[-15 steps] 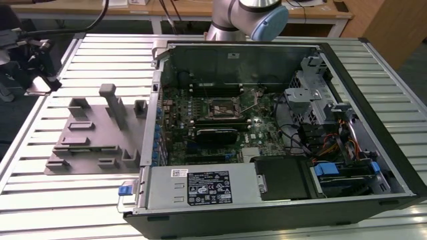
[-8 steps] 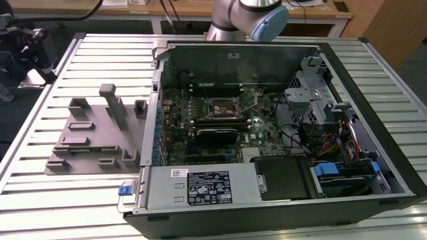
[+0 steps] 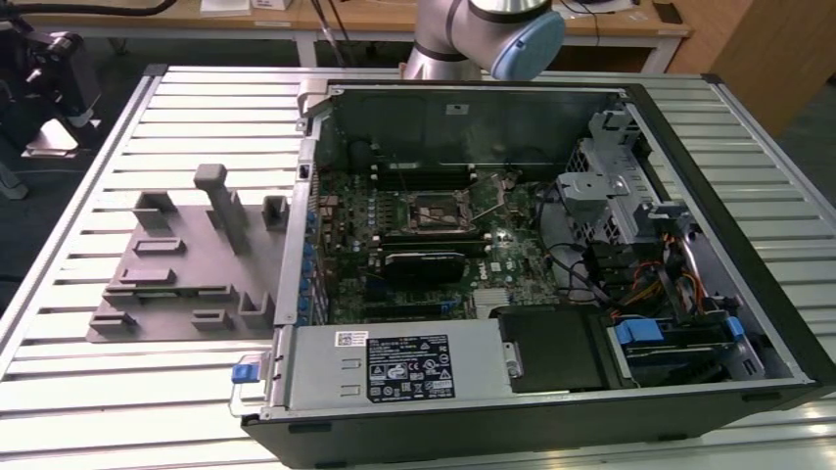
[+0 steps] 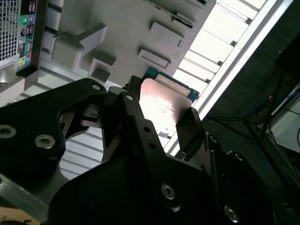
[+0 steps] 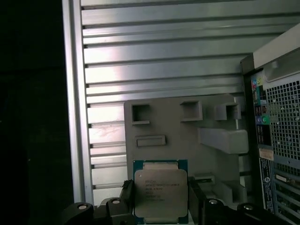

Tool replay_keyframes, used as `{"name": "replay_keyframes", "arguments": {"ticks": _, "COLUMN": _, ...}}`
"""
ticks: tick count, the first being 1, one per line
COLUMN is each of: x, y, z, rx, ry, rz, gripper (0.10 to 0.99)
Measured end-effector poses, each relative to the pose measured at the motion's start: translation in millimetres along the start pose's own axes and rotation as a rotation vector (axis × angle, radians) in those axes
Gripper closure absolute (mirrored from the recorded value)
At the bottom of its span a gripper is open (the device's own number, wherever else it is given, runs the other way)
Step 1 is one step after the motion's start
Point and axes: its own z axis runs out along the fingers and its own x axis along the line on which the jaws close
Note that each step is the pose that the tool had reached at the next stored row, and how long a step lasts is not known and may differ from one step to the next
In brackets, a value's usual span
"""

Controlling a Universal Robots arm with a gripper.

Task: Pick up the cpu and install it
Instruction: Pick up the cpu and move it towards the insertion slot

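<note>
where the gripper (image 5: 161, 202) pinches, the cpu (image 5: 161, 187) sits.

Slatted metal table (image 3: 117, 392), grey tray (image 3: 183, 276), open computer case (image 3: 523, 433)

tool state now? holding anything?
The tool: shut on the cpu, gripped at two opposite edges, as seen in both wrist views.

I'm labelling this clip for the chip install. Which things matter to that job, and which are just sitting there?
Job: cpu, held in the gripper; socket on the motherboard.
Just there: grey tray, power supply, cables, slatted table.
</note>
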Motion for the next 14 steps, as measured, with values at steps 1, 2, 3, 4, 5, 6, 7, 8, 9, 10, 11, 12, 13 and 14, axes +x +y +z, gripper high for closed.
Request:
{"name": "replay_keyframes", "arguments": {"ticks": 1, "x": -0.1, "y": 0.1, "z": -1.9, "rx": 0.0, "ry": -0.0003, "rz": 0.0, "gripper": 0.541}}
{"name": "replay_keyframes", "arguments": {"ticks": 2, "x": -0.1, "y": 0.1, "z": -2.7, "rx": 0.0, "ry": -0.0004, "rz": 0.0, "gripper": 0.541}}
{"name": "replay_keyframes", "arguments": {"ticks": 3, "x": -0.1, "y": 0.2, "z": -2.7, "rx": 0.0, "ry": -0.0005, "rz": 0.0, "gripper": 0.541}}
{"name": "replay_keyframes", "arguments": {"ticks": 4, "x": -0.1, "y": 0.1, "z": -2.7, "rx": 0.0, "ry": -0.0005, "rz": 0.0, "gripper": 0.541}}
{"name": "replay_keyframes", "arguments": {"ticks": 5, "x": -0.1, "y": 0.2, "z": -2.7, "rx": 0.0, "ry": -0.0005, "rz": 0.0, "gripper": 0.541}}
{"name": "replay_keyframes", "arguments": {"ticks": 6, "x": -0.1, "y": 0.2, "z": -2.9, "rx": 0.0, "ry": -0.0004, "rz": 0.0, "gripper": 0.541}}
{"name": "replay_keyframes", "arguments": {"ticks": 7, "x": -0.4, "y": 0.3, "z": -3.1, "rx": 0.0, "ry": -0.0001, "rz": 0.0, "gripper": 0.541}}
{"name": "replay_keyframes", "arguments": {"ticks": 8, "x": -1.1, "y": 0.3, "z": -3.1, "rx": 0.0, "ry": 0.0, "rz": 0.0, "gripper": 0.541}}
{"name": "replay_keyframes", "arguments": {"ticks": 9, "x": -2.0, "y": 0.4, "z": -3.0, "rx": 0.0, "ry": 0.0001, "rz": 0.0, "gripper": 0.541}}
{"name": "replay_keyframes", "arguments": {"ticks": 10, "x": -3.1, "y": 0.5, "z": -2.8, "rx": 0.0, "ry": 0.0001, "rz": 0.0, "gripper": 0.541}}
{"name": "replay_keyframes", "arguments": {"ticks": 11, "x": -4.2, "y": 0.6, "z": -2.8, "rx": 0.0, "ry": 0.0005, "rz": 0.0, "gripper": 0.541}}
{"name": "replay_keyframes", "arguments": {"ticks": 12, "x": -12.0, "y": 1.3, "z": -2.5, "rx": 0.0, "ry": 0.0037, "rz": 0.0, "gripper": 0.541}}
{"name": "replay_keyframes", "arguments": {"ticks": 13, "x": -13.3, "y": 1.4, "z": -2.5, "rx": 0.0, "ry": 0.0044, "rz": 0.0, "gripper": 0.541}}
{"name": "replay_keyframes", "arguments": {"ticks": 14, "x": -14.8, "y": 1.6, "z": -2.5, "rx": 0.001, "ry": 0.0052, "rz": 0.0, "gripper": 0.541}}
